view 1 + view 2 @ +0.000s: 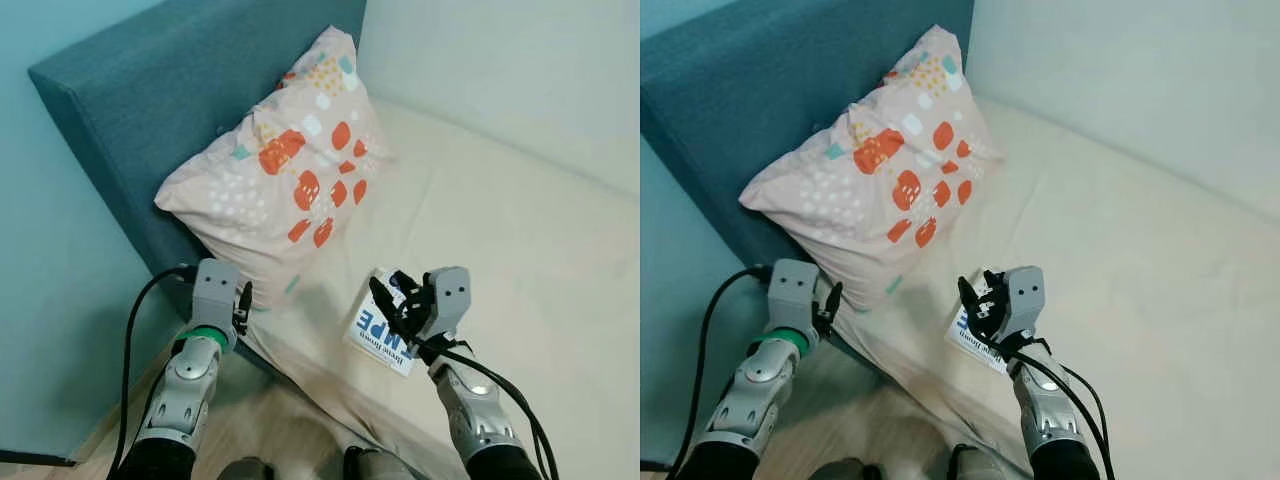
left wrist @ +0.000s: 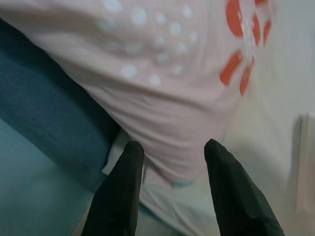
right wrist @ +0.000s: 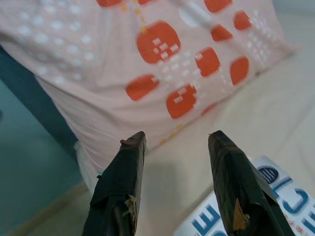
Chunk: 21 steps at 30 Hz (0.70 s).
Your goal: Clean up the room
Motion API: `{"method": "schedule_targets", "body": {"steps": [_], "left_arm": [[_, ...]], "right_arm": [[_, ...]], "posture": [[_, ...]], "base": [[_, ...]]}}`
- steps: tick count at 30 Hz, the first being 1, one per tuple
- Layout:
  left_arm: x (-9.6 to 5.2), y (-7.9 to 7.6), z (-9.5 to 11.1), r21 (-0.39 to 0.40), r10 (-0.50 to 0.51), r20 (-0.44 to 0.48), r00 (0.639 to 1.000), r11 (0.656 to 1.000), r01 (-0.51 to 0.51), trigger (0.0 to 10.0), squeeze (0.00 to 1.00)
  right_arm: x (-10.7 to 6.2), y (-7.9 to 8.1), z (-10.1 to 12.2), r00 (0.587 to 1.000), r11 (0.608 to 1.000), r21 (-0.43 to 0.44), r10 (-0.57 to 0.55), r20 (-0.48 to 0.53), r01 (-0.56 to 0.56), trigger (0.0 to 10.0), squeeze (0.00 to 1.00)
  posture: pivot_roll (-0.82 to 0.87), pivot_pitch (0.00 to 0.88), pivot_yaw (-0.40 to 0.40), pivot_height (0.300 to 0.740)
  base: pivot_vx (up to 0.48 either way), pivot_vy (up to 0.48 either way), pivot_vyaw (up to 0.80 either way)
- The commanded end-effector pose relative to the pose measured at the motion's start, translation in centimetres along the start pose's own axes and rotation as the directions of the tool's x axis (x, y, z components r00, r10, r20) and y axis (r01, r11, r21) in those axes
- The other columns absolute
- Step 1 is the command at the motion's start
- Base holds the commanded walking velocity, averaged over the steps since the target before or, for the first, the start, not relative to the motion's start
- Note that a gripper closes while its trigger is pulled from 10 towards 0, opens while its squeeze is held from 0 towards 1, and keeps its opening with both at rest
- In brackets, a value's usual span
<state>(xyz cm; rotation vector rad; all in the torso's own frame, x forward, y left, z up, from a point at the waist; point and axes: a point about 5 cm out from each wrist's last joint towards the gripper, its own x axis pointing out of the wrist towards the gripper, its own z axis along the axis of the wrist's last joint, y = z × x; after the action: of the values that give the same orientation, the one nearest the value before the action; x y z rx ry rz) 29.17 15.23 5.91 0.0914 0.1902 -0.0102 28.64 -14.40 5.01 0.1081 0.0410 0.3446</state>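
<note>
Left hand (image 2: 170, 150): released, at the pink orange-patterned pillow (image 1: 275, 175) corner. Right hand (image 3: 174, 140): released, above the white blue-lettered book (image 1: 380, 330) on the cream bed (image 1: 520, 230).

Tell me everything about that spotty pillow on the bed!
The soft pale pink fabric pillow is printed with orange-red blotches, white dots and a few yellow and teal marks. It looks plump and a little wrinkled. It stands tilted, leaning back against the teal upholstered headboard, with its lower edge resting on the cream bedsheet. The left claw is open just in front of its lower corner, not gripping it.
</note>
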Motion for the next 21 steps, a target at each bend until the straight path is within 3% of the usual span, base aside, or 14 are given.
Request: {"method": "schedule_targets", "body": {"steps": [1, 6, 15, 21], "left_arm": [[0.0, -0.3, -0.4, -0.017, -0.008, -0.003, 1.0, 1.0, 0.008, 10.0, 0.0], [0.3, -1.2, 0.1, 0.042, -0.042, 0.025, 0.999, 0.998, 0.041, 10.0, 0.0], [0.3, -1.8, 0.5, 0.052, -0.062, 0.039, 0.997, 0.997, 0.06, 10.0, 0.0], [0.3, -1.9, 0.6, 0.071, -0.072, 0.051, 0.996, 0.995, 0.069, 10.0, 0.0]], "right_arm": [[-0.4, -0.3, -0.7, 0.999, 1.0, -0.008, -0.026, -0.028, 0.026, 10.0, 0.0], [-0.1, -0.2, -1.0, 0.998, 0.998, -0.004, -0.058, -0.034, 0.058, 10.0, 0.0], [-0.1, 0.2, -1.3, 0.998, 0.998, -0.018, -0.053, -0.033, 0.052, 10.0, 0.0], [-0.1, 0.5, -1.5, 0.998, 0.999, -0.01, -0.054, -0.026, 0.054, 10.0, 0.0]], "posture": [[0.01, 0.0, -0.021, 0.74], [0.0, 0.0, -0.012, 0.74], [0.01, 0.0, -0.009, 0.74], [0.01, 0.0, 0.002, 0.74]], "base": [[0.0, 0.0, 0.0], [0.0, 0.0, 0.0], [0.0, 0.0, 0.0], [-0.282, 0.0, 0.0]]}}
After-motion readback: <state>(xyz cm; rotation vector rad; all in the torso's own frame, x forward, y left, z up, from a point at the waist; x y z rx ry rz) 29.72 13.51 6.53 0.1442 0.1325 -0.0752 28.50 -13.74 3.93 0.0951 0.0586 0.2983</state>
